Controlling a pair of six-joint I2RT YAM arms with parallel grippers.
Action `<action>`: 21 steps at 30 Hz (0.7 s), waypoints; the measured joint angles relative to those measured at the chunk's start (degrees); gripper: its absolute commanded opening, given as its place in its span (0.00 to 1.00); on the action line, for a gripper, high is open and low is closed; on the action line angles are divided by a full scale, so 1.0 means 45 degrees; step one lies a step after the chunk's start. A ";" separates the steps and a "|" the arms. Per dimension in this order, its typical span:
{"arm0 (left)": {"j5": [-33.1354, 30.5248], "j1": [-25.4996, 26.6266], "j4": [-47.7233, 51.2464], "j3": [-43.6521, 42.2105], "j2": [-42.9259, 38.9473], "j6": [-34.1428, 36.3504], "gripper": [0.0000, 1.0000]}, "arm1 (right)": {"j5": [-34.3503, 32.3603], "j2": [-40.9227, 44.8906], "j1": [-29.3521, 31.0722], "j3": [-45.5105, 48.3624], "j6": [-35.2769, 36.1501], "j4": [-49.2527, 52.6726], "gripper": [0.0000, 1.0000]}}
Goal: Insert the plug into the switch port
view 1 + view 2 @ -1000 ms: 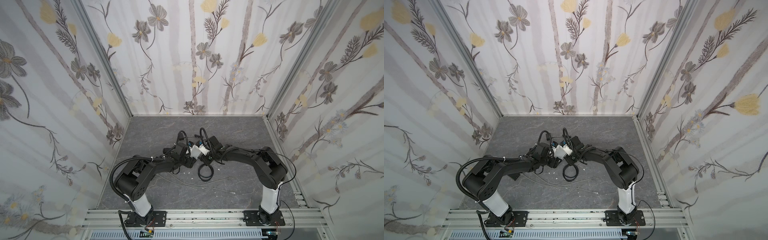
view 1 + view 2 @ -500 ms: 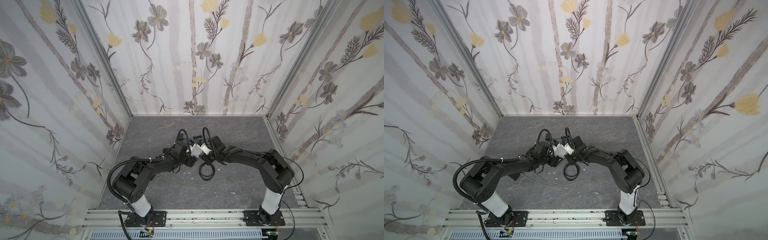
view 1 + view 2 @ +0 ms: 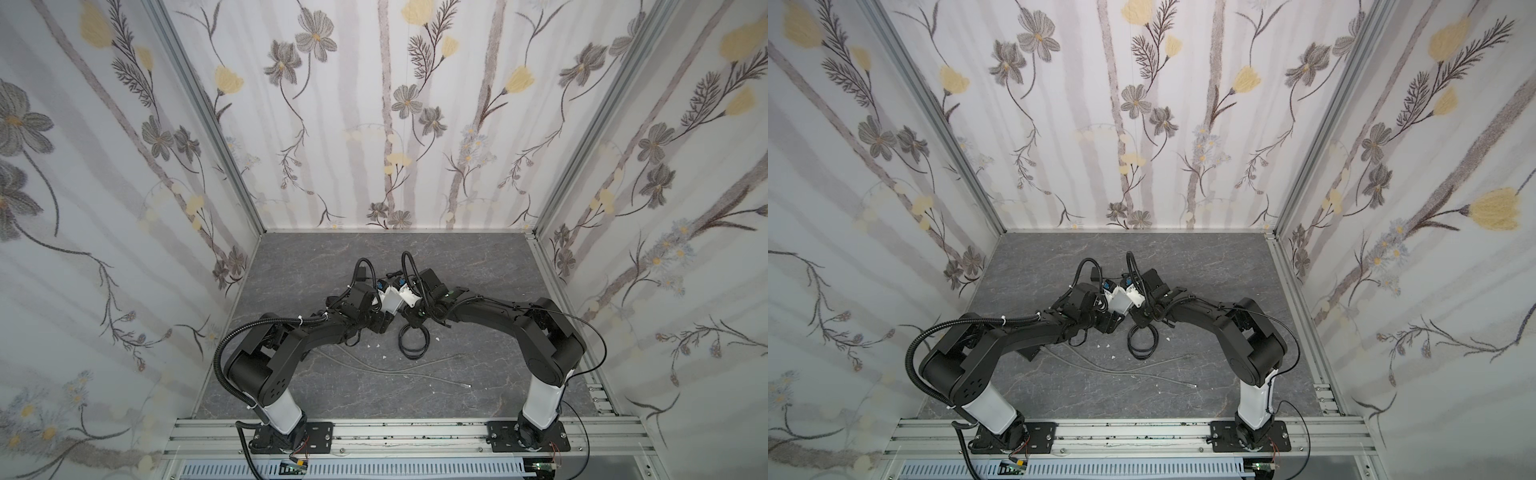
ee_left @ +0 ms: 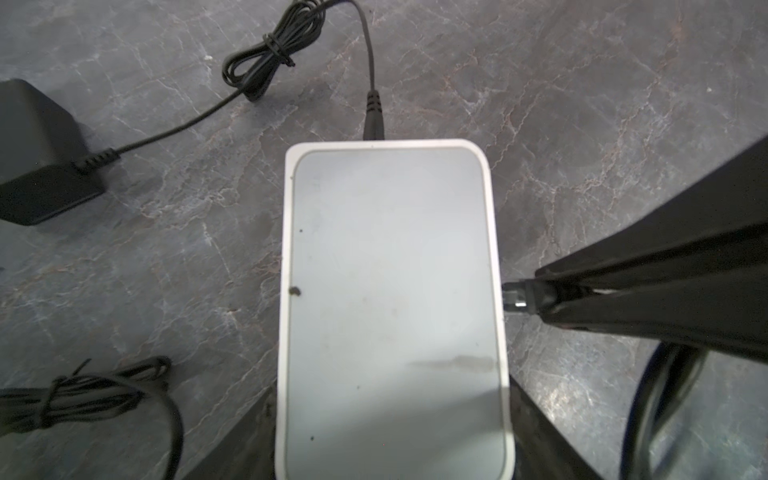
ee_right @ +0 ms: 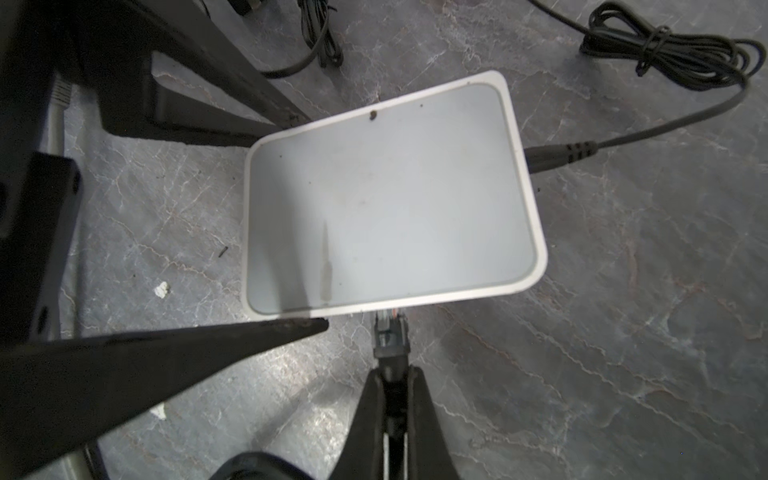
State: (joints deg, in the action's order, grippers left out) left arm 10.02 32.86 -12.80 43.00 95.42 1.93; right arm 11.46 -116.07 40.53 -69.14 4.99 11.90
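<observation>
Little has shifted over the last second: both arms remain gathered at the middle, the right one only resettling its elbow, which I read as fine alignment rather than travel. The left tool (image 4: 390,419) stands wide, its fingers clamped on the two long sides of the white box (image 4: 395,270); whether the box rests on the surface (image 3: 457,266) or is lifted I cannot tell. The right tool (image 5: 392,374) is pinched narrow on the plug (image 5: 390,334), which juts ahead of its tips and meets the long side face of the box nearest that tool. The switch port is hidden under the box's rim, so entry or mere contact cannot be told, and the push home looks unfinished. Beyond the left tool's tips a black power lead (image 4: 372,116) already sits in the box's short end, with a black adapter (image 4: 37,153) and a tied cable bundle (image 4: 266,58) off to one side. The surface is grey and marble-veined; behind both tools, toward the arm bases, lie a thin grey cable (image 3: 415,370) and white scraps (image 3: 384,357). Floral wallpaper (image 3: 374,124) closes in three sides.
</observation>
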 measured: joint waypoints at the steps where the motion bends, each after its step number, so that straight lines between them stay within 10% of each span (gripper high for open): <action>1: -0.0112 -0.0005 0.0024 -0.0044 0.0019 -0.0214 0.64 | 0.0073 -0.0219 0.0000 -0.0209 -0.0005 0.0126 0.00; 21: 0.0185 0.0131 0.1734 0.0797 0.0578 0.0204 0.63 | -0.1137 0.1608 -0.0491 0.1821 -0.0350 -0.2254 0.41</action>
State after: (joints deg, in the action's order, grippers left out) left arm 10.85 33.45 -4.99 46.59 98.02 2.85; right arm 6.35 -108.84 38.33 -60.95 3.42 1.76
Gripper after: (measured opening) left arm 0.695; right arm 0.408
